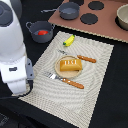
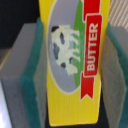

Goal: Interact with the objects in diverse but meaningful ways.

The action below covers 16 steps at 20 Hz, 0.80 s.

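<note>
In the exterior view the gripper itself is hidden behind the white arm, which the picture's left edge also cuts off. A beige bowl is cut by the right edge. The red thing inside the near pot is too small to name surely. In the wrist view the butter box is blurred, its top is cut off, and it covers the surface below.

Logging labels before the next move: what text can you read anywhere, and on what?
"BUTTER": white capitals on the red ribbon of the yellow box, which sits between the green gripper pads; a cow picture is beside the word.
Exterior view: no text readable on the bread, pots or anything else.
</note>
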Tool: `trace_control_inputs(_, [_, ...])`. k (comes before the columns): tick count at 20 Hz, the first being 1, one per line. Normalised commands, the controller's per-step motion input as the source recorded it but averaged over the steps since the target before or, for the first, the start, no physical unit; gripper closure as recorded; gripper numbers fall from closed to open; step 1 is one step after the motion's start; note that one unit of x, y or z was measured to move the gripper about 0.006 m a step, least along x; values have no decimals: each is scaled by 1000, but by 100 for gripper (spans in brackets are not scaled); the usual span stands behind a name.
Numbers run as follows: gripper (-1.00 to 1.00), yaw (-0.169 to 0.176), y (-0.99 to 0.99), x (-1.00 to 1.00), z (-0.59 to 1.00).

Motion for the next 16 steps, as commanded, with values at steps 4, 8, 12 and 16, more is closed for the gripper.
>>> trace_control_inputs(4, [-100,-25,348,-164,981])
trace_control_inputs(8, [-100,-19,376,-334,714])
trace_control_inputs(12, [-100,-21,511,-426,561])
trace_control_inputs(16, [-100,-38,586,-379,445])
